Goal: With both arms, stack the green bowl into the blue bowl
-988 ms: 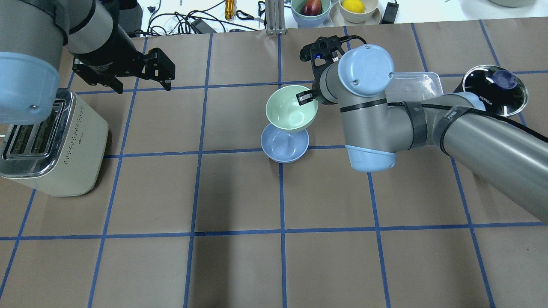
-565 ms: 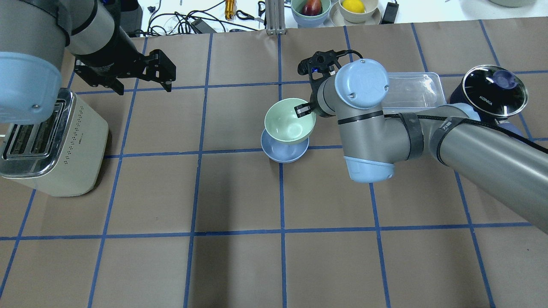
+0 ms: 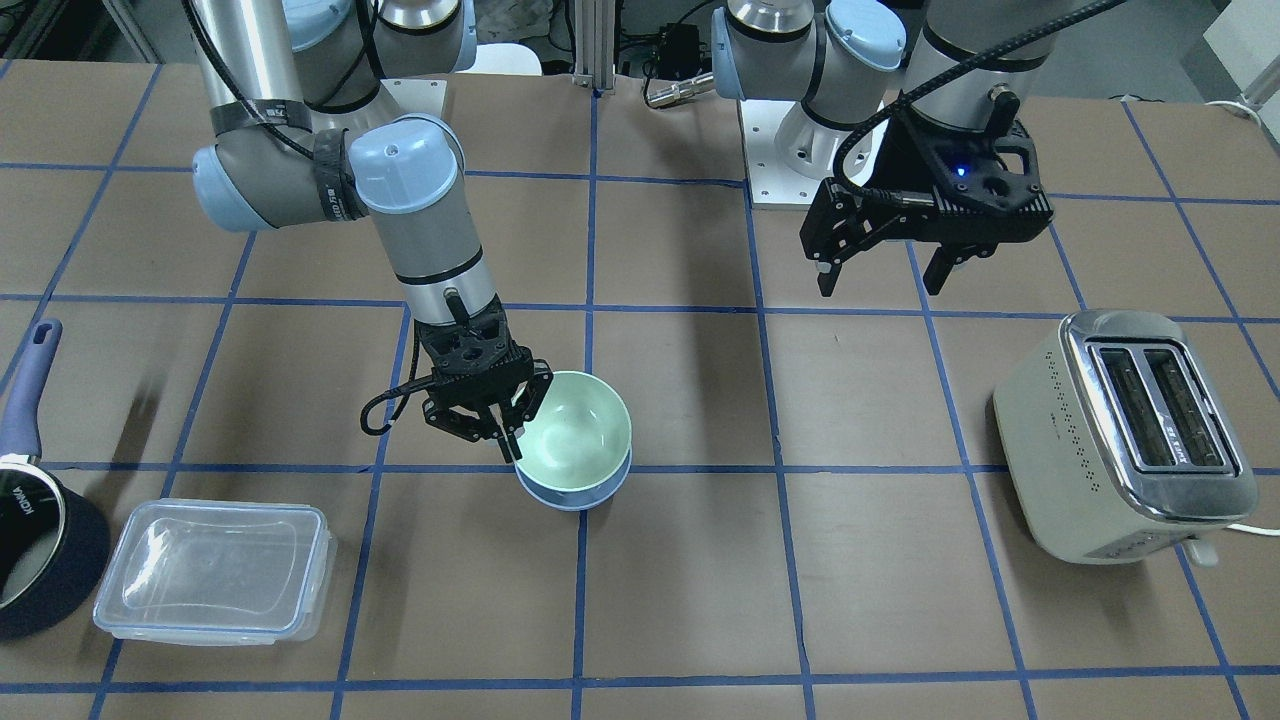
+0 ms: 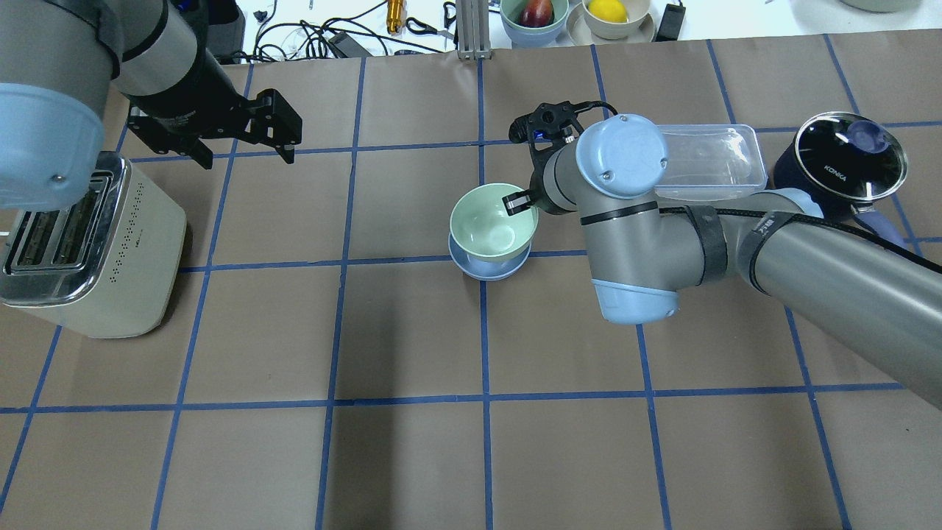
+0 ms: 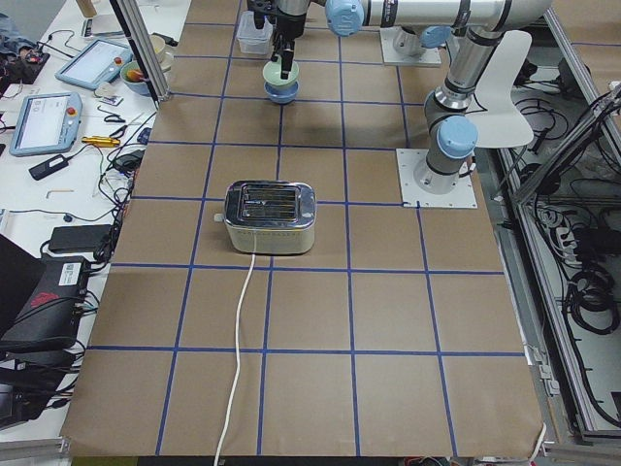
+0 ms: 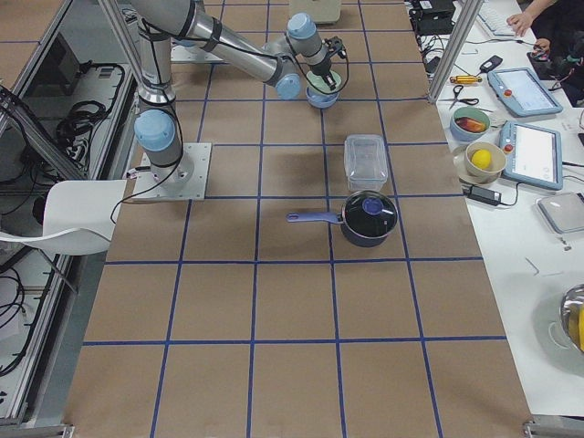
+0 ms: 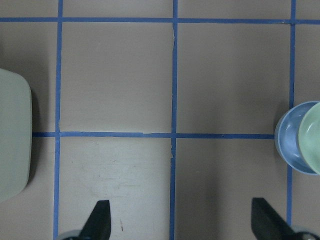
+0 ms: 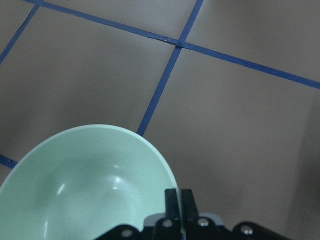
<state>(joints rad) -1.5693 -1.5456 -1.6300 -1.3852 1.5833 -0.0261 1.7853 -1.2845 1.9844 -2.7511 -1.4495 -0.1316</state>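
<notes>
The green bowl (image 4: pixel 489 221) is held just above the blue bowl (image 4: pixel 489 268) near the table's middle, so only the blue bowl's rim shows. My right gripper (image 4: pixel 519 202) is shut on the green bowl's rim, on the side toward the clear container. The front view shows the same: the right gripper (image 3: pixel 507 442), the green bowl (image 3: pixel 578 432), the blue bowl (image 3: pixel 575 497). The right wrist view shows the green bowl (image 8: pixel 95 185) pinched by the right gripper (image 8: pixel 180 197). My left gripper (image 4: pixel 246 146) is open and empty, raised above the table far from the bowls, also in the front view (image 3: pixel 880 275).
A cream toaster (image 4: pixel 88 250) stands by the left arm. A clear rectangular container (image 4: pixel 710 158) and a dark blue saucepan (image 4: pixel 850 156) lie behind the right arm. Bowls of fruit (image 4: pixel 533 15) stand beyond the table's far edge.
My right gripper has carried the green bowl down and toward the robot, from hanging over the blue bowl's far rim to just above it. The left arm has barely moved.
</notes>
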